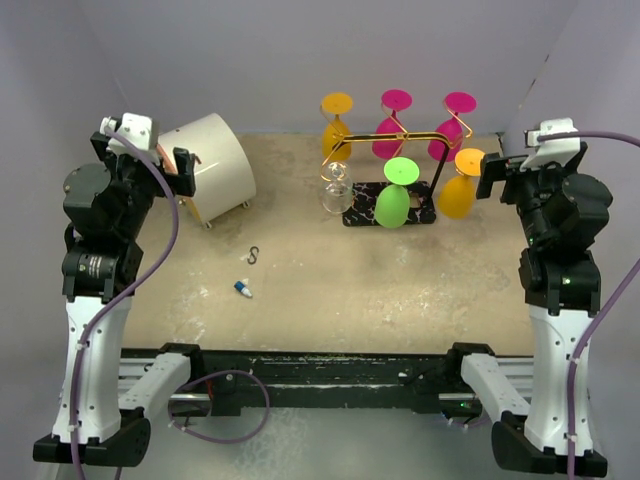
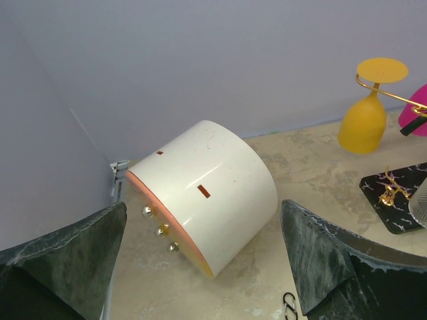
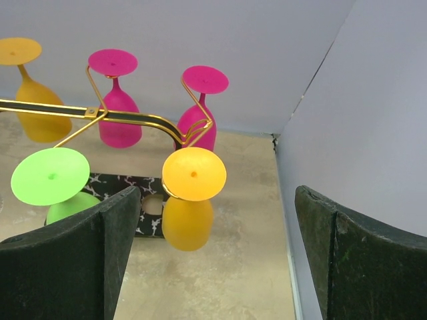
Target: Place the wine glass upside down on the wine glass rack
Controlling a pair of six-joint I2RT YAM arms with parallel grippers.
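The clear wine glass (image 1: 335, 188) is over at the rack (image 1: 420, 136), which sits around 1 o'clock on the table (image 1: 330, 310) in the top view. The glass is at the rack's 9 o'clock end, right by the curled gold wire. It looks bowl-down, but it's see-through and small in that shot, so I honestly can't tell if it's hanging from the wire or just up against it. The rack's black marbled base (image 1: 425, 213) shows underneath.

The other glasses are all foot-up at the rack:
- a back orange glass (image 1: 337, 125)
- a middle magenta glass (image 1: 397, 125)
- a far magenta glass (image 1: 455, 125)
- a green glass (image 1: 394, 200)
- a front orange glass (image 1: 460, 190)

The left fingers (image 2: 80, 260) are spread wide with nothing held. They're pointed at the white cylinder (image 2: 213, 200), which is lying on its side at about 10 o'clock.

The right fingers (image 3: 73, 260) are also wide apart and empty. They sit just off the rack's 3 o'clock side, near the front orange glass but not touching it.

A little S-hook (image 1: 254, 255) and a small blue-and-white piece (image 1: 243, 289) are lying loose on the table, off toward 8 o'clock from the rack.
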